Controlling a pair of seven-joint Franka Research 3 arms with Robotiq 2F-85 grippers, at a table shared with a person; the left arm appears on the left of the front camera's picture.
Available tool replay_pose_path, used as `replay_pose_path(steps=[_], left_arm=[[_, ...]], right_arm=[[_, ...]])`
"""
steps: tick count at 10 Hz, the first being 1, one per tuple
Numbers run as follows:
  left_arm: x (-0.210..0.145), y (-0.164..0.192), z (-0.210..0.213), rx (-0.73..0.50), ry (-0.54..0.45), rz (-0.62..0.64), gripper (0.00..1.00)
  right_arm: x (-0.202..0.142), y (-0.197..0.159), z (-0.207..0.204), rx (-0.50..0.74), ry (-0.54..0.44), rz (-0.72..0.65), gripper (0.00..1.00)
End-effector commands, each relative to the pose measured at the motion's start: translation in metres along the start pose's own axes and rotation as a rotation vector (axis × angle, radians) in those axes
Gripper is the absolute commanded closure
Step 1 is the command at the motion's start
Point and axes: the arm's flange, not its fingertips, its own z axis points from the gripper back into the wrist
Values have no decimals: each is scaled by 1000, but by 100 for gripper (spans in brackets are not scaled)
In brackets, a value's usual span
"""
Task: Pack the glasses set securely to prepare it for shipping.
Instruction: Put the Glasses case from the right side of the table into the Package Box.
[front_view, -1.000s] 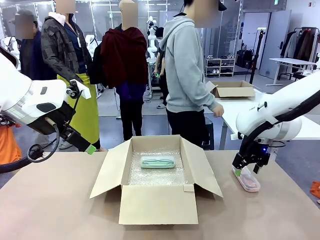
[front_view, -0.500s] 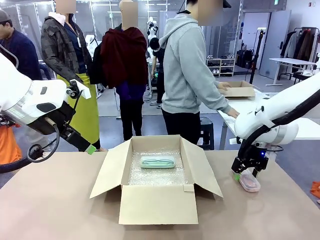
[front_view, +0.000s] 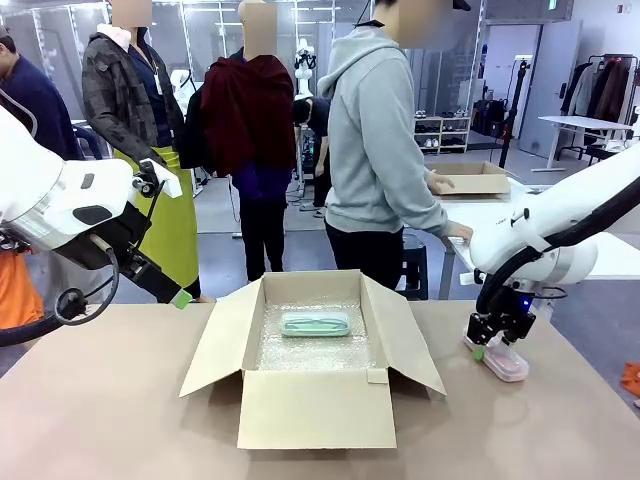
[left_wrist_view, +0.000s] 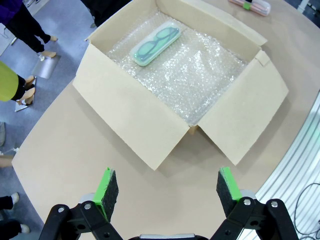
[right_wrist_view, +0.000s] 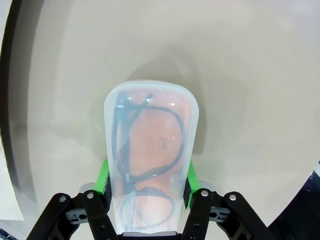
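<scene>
A mint green glasses case (front_view: 314, 323) lies on bubble wrap (front_view: 310, 352) at the back of the open cardboard box (front_view: 315, 410) in the middle of the table. To the right of the box, the pink translucent case (front_view: 507, 363) lies on the table. My right gripper (front_view: 488, 346) is shut on its far end. In the right wrist view both green pads (right_wrist_view: 102, 177) press the sides of the pink case (right_wrist_view: 150, 145), with dark glasses visible inside. My left gripper (left_wrist_view: 167, 182) hangs open, high above the table left of the box (left_wrist_view: 130, 120). To its right are the green case (left_wrist_view: 156, 46) and the pink case (left_wrist_view: 250, 6).
The box flaps (front_view: 222, 335) stand open on both sides. A person in a grey hoodie (front_view: 375, 150) stands behind the table, hands on another table (front_view: 480, 215) at the right. Other people stand farther back. Bare tabletop lies in front of the box and to its left.
My right gripper has lowered onto the pink case and closed its fingers on it. The left arm has not moved. The person has shifted at the far table.
</scene>
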Motion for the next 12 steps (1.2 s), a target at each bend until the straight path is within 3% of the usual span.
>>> replay_pose_path(steps=[1,2,3,5,12], left_arm=[[0,1,1,6,-1,-5,0],[0,1,1,6,-1,-5,0],[0,1,1,6,-1,-5,0],[0,1,1,6,-1,-5,0],[0,1,1,6,-1,-5,0]], right_arm=[[-2,0,18,-25,8,6,63],[-9,0,53,6,-8,57,63],[-22,7,90,36,-27,221,63],[-42,19,134,-31,-68,322,63],[-42,26,160,-40,-87,308,63]])
